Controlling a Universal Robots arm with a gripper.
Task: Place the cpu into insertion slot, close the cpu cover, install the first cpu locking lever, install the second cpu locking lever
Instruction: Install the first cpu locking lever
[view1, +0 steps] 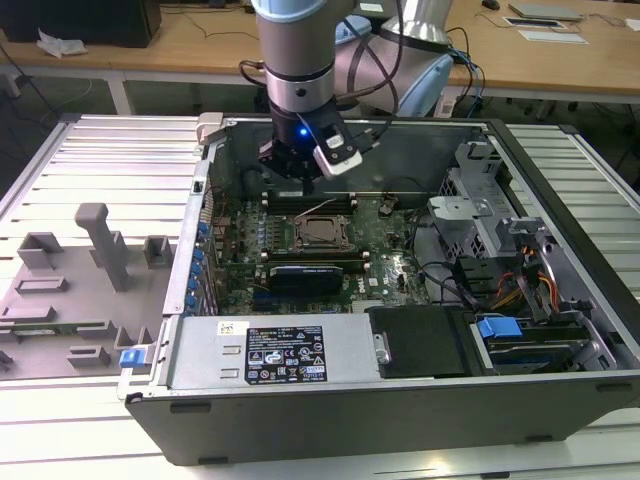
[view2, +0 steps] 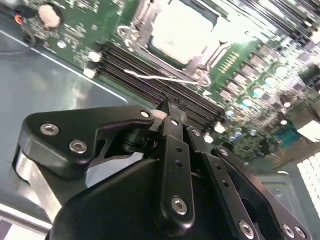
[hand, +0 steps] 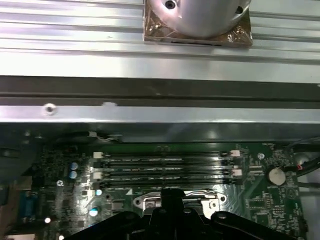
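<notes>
While the cpu (view2: 180, 31) sits seated, the gripper (view2: 165, 107) hangs clenched beside it

Though light and stiff, the cpu is fragile underneath, so I judge it wants taking by two opposite edges, never the face. It lies flat in the insertion slot (view2: 200, 75) at mid-board, the cpu cover (view2: 141, 12) seemingly down round it. Pinched shut on nothing visible, the gripper hangs over the memory slots (hand: 165, 169), just beside the socket's edge
</notes>
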